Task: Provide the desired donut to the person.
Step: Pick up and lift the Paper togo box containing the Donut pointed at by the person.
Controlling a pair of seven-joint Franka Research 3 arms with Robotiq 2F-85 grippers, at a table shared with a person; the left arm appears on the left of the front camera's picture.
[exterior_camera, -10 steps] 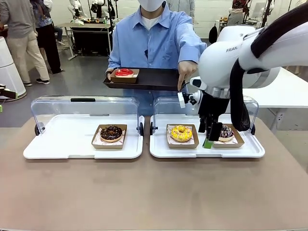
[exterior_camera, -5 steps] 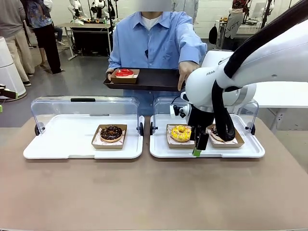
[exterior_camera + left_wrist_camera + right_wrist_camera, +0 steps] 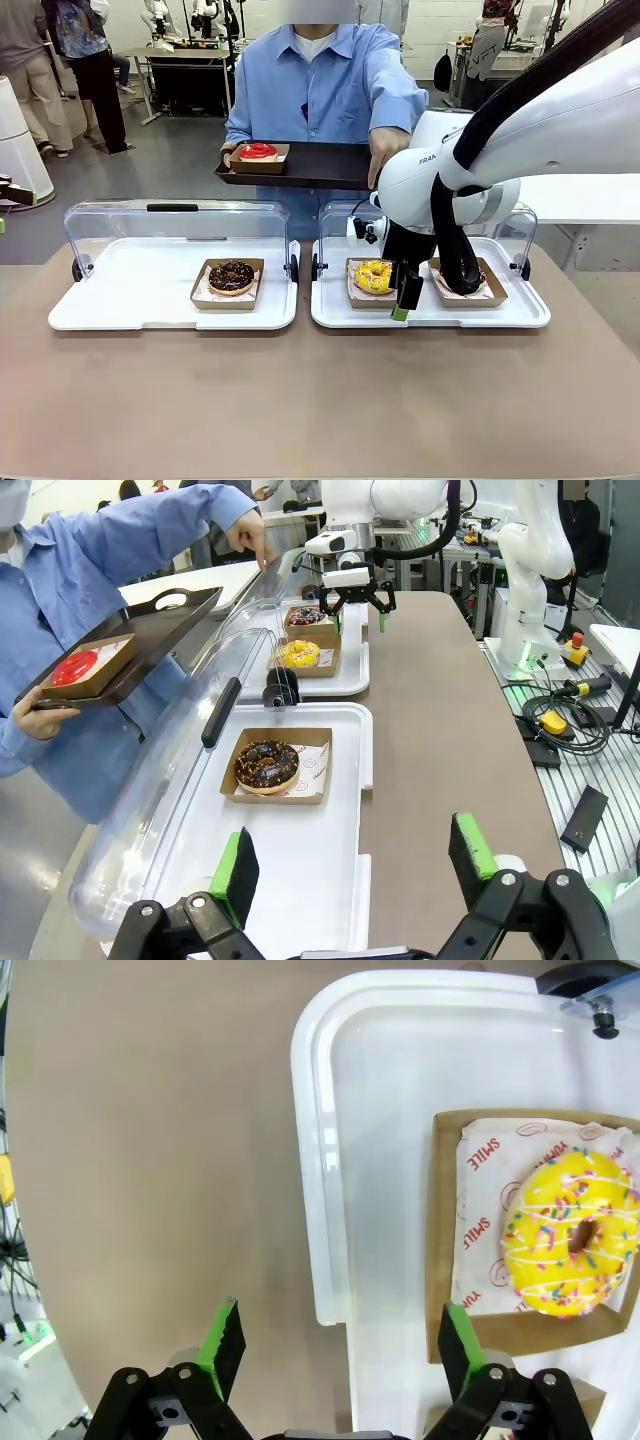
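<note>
I work in a robotics lab. My table point(image 3: 300, 400) stands on an open grey floor point(image 3: 150, 165), with more work tables point(image 3: 150, 52) behind it and people point(image 3: 30, 60) standing about. Beside my table lie loose cables point(image 3: 560, 695) and a yellow box with a red button point(image 3: 574, 652). The lidded trays point(image 3: 120, 315) on it look like a shop counter's.

On the brown table point(image 3: 300, 400) two white plastic trays lie side by side. The left tray point(image 3: 120, 300) holds a boxed chocolate-glazed donut point(image 3: 231, 275). The right tray point(image 3: 340, 310) holds a yellow sprinkled donut point(image 3: 374, 276), left of a dark sprinkled donut point(image 3: 305, 616). Behind the table, the blue-shirted person point(image 3: 320, 80) holds a black serving tray point(image 3: 320, 160) carrying a red-glazed donut point(image 3: 257, 151).
</note>
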